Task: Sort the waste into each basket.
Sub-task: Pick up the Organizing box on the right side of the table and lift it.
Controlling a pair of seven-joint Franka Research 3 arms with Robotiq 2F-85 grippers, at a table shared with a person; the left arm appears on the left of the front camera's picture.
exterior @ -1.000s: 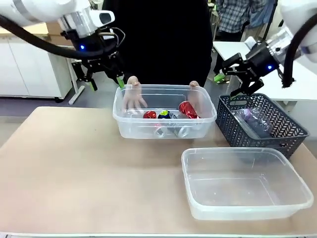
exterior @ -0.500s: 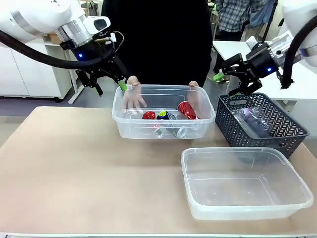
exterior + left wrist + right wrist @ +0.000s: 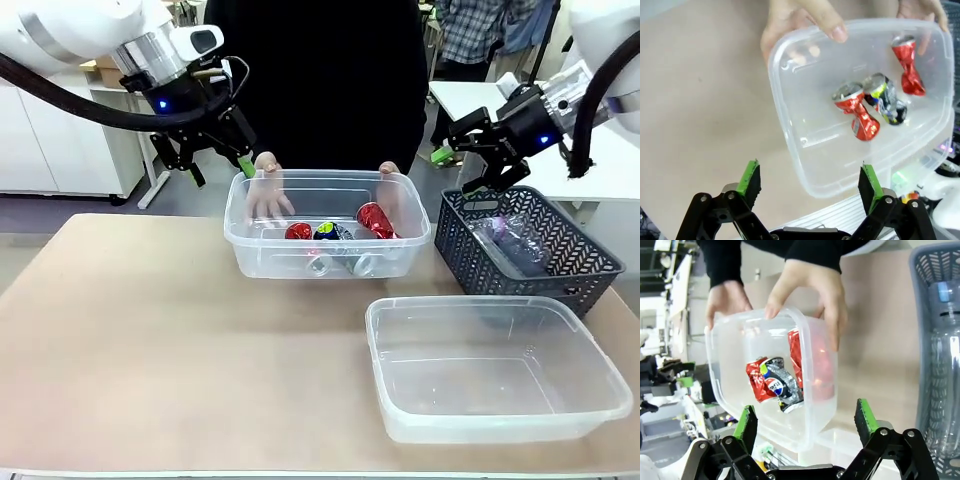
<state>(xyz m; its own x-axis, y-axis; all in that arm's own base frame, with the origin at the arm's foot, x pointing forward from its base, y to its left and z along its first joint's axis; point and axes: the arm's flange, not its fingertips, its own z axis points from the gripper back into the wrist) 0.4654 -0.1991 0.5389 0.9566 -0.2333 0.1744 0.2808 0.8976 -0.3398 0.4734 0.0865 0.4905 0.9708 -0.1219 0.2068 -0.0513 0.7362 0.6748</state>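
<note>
Crushed cans (image 3: 376,221) inside far clear tub (image 3: 268,262)

Far tub (image 3: 300,176): clear plastic, glossy, smooth, glare on rim. Near tub (image 3: 470,302): same clear glossy plastic, slightly cloudy at base. Cans (image 3: 377,220): thin metal, crumpled, shiny red coat w/ bare silver ends. Basket (image 3: 570,262): dark grey plastic, matt, lattice walls. Bottle (image 3: 512,243) in it: clear plastic, ribbed, glossy. Table (image 3: 150,330): tan top, matt, smooth. Left claw (image 3: 810,177) & right claw (image 3: 807,420): black bodies, semi-matt; pads (image 3: 751,176) bright green, matt, rubbery look. Person's sleeve (image 3: 805,250): black cloth, matt
</note>
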